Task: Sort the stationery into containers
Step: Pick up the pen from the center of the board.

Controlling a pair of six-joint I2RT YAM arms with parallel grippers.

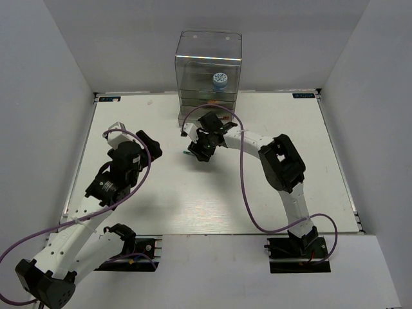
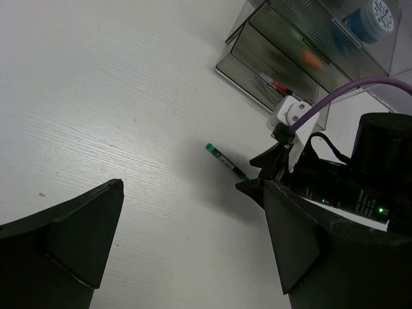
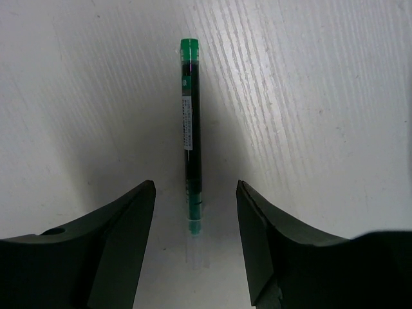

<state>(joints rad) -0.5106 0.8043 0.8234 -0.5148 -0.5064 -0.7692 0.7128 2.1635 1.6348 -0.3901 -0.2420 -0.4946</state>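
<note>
Holds the right hand (image 3: 195, 188) spread over a dark, green-capped pen (image 3: 190, 129) lying flat on the tabletop (image 1: 193, 206), one finger either side, neither touching. Holds the left hand (image 2: 193, 187) spread too, left of the pen. Shows the blue-white roll (image 1: 221, 80) inside the clear organizer (image 1: 208, 48) beyond.

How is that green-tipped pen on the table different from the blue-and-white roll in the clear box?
The pen is long and thin; the roll is short and round. The pen is dark with a green end; the roll is blue and white. The pen lies flat on the table between the open fingers of the right gripper; the roll sits in the top compartment of the clear box. Both are small stationery.
</note>
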